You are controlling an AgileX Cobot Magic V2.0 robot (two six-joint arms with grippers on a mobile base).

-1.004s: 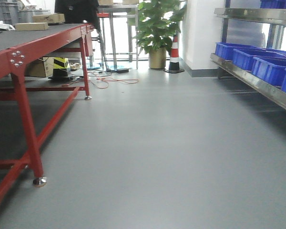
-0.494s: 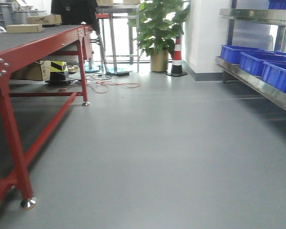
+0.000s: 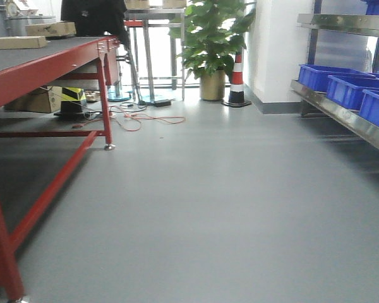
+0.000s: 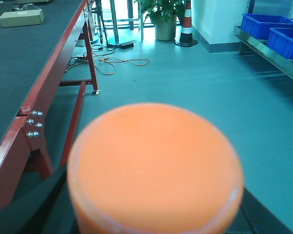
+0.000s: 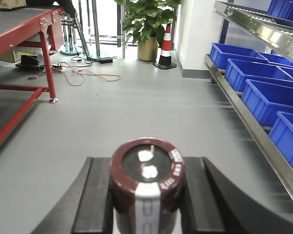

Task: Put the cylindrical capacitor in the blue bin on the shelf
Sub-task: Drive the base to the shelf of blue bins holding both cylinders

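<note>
Right gripper (image 5: 146,207) clamps cylindrical capacitor (image 5: 147,165), brown sleeve, white rim print unreadable, left of shelf (image 5: 254,127) with blue bins (image 5: 263,97). Left gripper (image 4: 155,219) grasps orange round object (image 4: 155,161).

Front view: I log a smooth grey floor (image 3: 227,208), with glare from bright windows (image 3: 161,44) at 12 o'clock. A red-framed table (image 3: 44,63) with a dark top runs from 9 to 11 o'clock, with cardboard boxes (image 3: 19,42) on it. A potted plant (image 3: 208,38) and a striped cone (image 3: 237,79) stand near 12, beside a white wall (image 3: 275,50). The shelf (image 3: 341,117) is at 3 o'clock. An orange cable (image 3: 142,117) lies loose on the floor.
</note>
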